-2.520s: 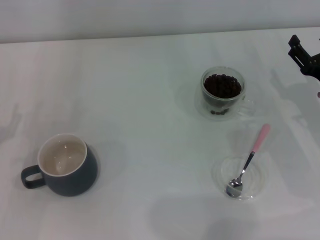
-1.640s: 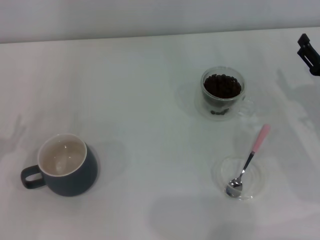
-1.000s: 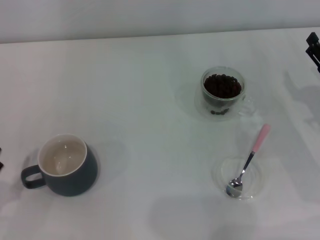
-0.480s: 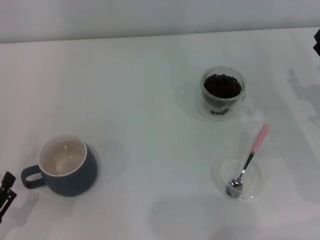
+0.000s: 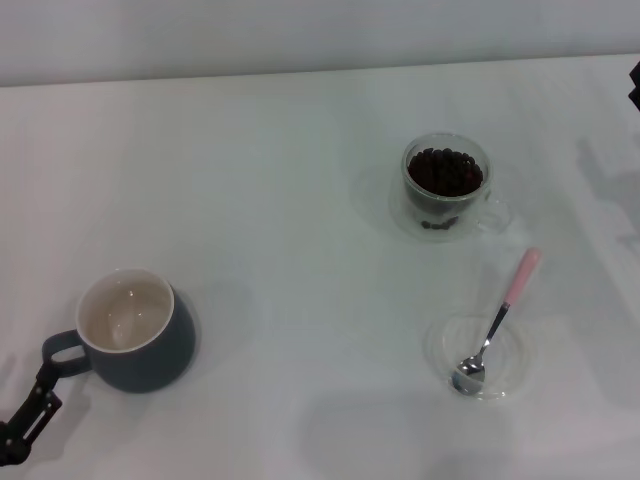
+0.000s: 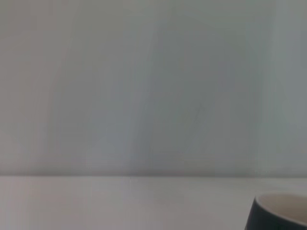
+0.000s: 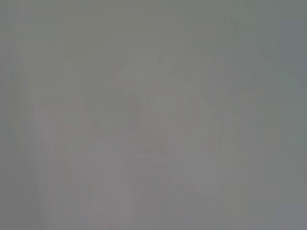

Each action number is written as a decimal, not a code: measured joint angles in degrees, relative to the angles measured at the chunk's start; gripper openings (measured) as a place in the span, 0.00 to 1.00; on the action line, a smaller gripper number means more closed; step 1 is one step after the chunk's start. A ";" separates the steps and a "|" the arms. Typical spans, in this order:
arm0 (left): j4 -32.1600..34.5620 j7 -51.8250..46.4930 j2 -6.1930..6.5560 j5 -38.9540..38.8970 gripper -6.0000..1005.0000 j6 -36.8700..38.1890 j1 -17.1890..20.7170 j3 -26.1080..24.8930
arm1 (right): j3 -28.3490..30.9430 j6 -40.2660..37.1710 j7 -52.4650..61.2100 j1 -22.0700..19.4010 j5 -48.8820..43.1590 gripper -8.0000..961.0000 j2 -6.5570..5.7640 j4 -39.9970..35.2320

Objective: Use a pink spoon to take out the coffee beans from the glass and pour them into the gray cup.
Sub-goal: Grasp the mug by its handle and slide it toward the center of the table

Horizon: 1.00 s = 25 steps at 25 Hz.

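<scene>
In the head view the gray cup stands at the lower left of the frame, its loop handle turned toward the left edge and its cream inside bare of beans. The left hand shows in the bottom left corner, just beside that handle; only 1 dark finger link is plain, so I cannot tell whether it is released or clenched. The left wrist view gives only a slice of the cup's rim in its lower right corner and none of that arm's fingers.

The glass sits in the upper right of the frame, filled with coffee beans nearly to the brim. Below it, toward the lower right, the pink spoon lies with its metal bowl resting in a clear glass saucer and its pink handle slanting up and out over the white table. Nothing touches the spoon.

The right hand is a dark sliver at the far right edge, well apart from the spoon, and its state cannot be told. The right wrist view shows nothing readable.

My reading is that the task sits at step 1: no scooping is begun. The next move calls for the left hand to close on the gray cup's handle, likely to steady the cup.
</scene>
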 joint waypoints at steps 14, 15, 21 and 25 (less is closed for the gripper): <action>-0.17 -0.23 0.00 0.22 0.85 5.46 -2.71 0.06 | 0.00 3.97 0.08 -1.30 -0.14 0.91 0.09 1.50; -0.23 -0.35 -0.02 0.20 0.85 5.71 -2.89 0.08 | 0.00 3.99 0.07 -1.34 -0.15 0.91 0.09 1.52; -0.38 -1.15 0.03 0.17 0.81 5.79 -3.98 0.09 | 0.00 4.26 0.04 -2.04 -0.03 0.91 0.09 2.07; -0.41 -2.83 0.09 0.26 0.79 5.89 -4.32 0.10 | -0.01 4.36 0.03 -2.29 -0.03 0.91 0.02 2.15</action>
